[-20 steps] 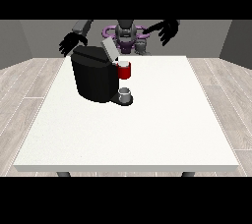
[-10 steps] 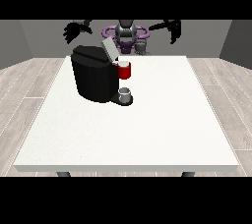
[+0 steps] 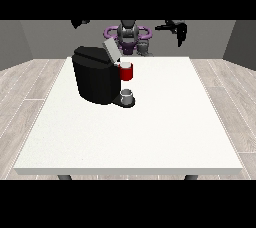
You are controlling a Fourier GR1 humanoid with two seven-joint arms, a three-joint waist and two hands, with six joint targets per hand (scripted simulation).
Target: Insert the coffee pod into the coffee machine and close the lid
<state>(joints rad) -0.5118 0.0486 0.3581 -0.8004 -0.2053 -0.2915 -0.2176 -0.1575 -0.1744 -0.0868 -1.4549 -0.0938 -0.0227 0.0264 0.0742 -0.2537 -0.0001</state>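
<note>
Far left up top, the hand at the view's left (image 3: 80, 22) is raised high above the desk (image 3: 165, 122), mostly cut off by the edge, so whether its fingers are apart or together, I cannot tell. Moving right, the black coffee machine (image 3: 95, 79) stands on the desk's back-left part, its grey lid (image 3: 110, 50) tilted up and open. A red part (image 3: 127, 72) shows at its front, a small grey cup (image 3: 127, 95) on the tray below. Whether that red part is the pod, I cannot tell. Far right, the hand at the view's right (image 3: 179, 29) hangs high, fingers relaxed, pointing down, holding nothing
</note>
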